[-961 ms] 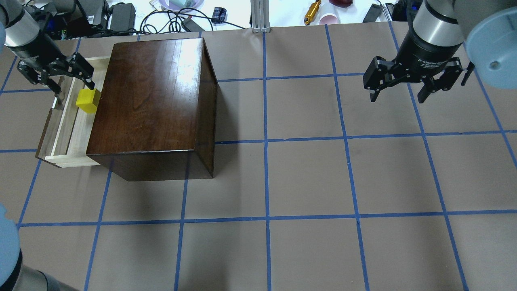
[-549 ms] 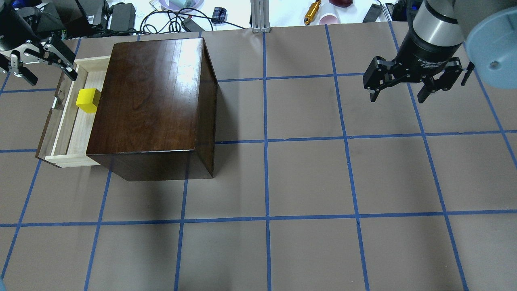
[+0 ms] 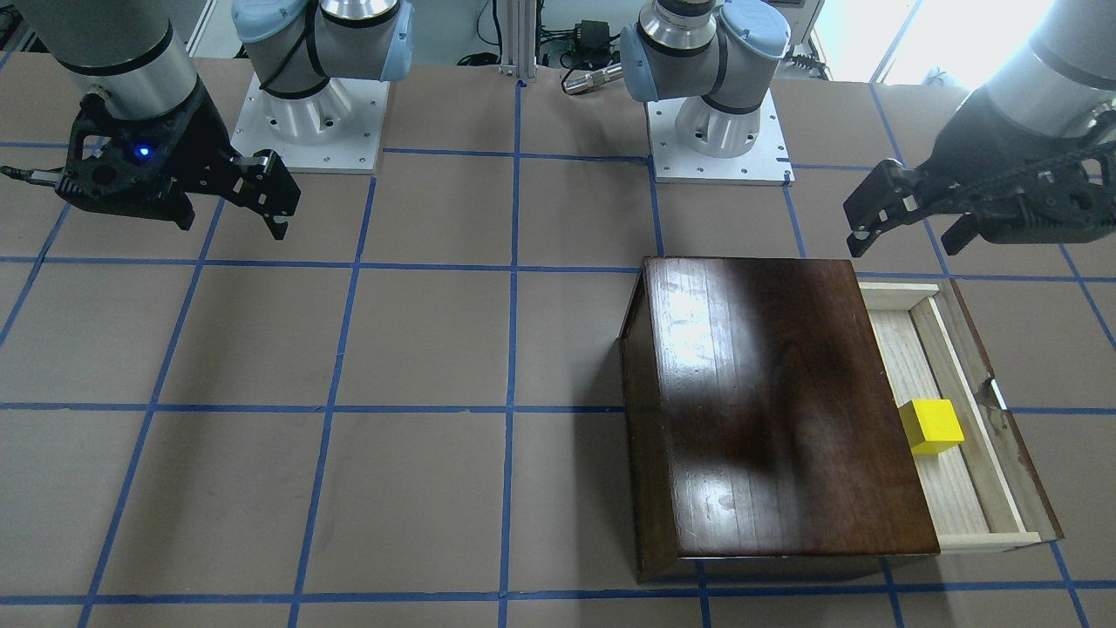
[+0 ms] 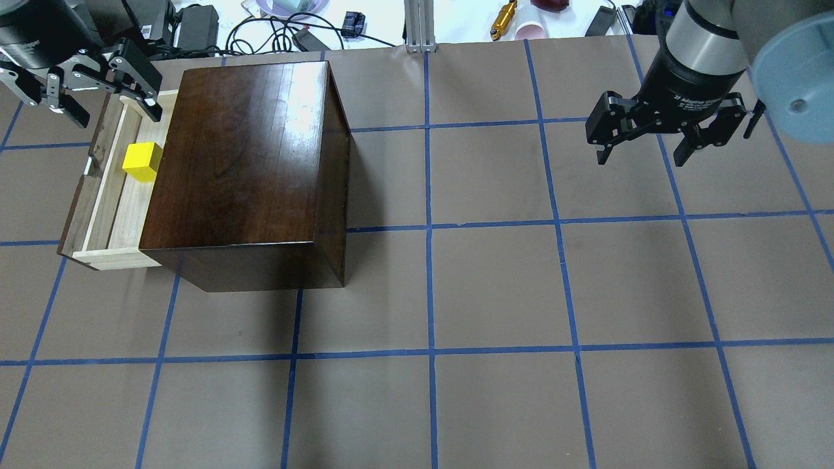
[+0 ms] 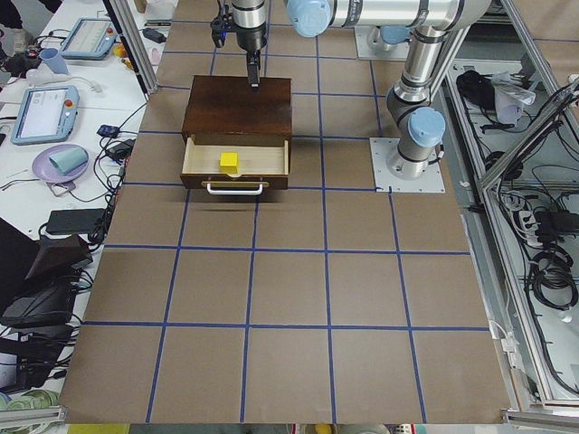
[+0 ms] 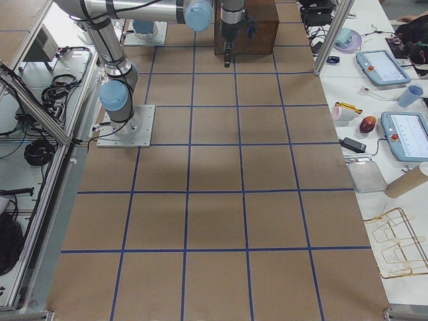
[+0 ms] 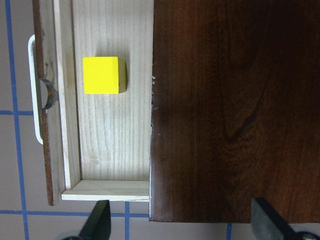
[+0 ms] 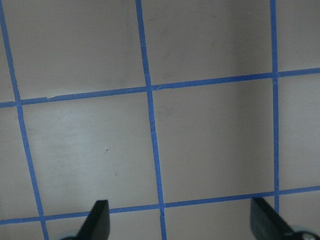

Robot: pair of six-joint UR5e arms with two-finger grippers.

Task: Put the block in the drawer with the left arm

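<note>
Left pincer (image 4: 117,117), black and two-fingered, hangs spread wide and empty over the far end of the shallow pale-wood drawer (image 4: 120,215). How high it sits is hard to judge from above, though the wrist view suggests it's well up.

And the small bright yellow cube (image 4: 143,161) is down! It rests flat on the drawer floor, just beside the front edge of the glossy dark brown wooden cabinet (image 4: 247,163), touching no finger. So the placing looks done. All that's left, by my reckoning, is for the arm to clear away. The drawer stands pulled out.

A second ago that pincer was right at the cube. Half a second ago it had swung out to the left. Now it's back nearer the cabinet corner. The cube hasn't budged. The right pincer (image 4: 642,156), also spread, hasn't stirred above the brown taped worktop (image 4: 495,286).
</note>
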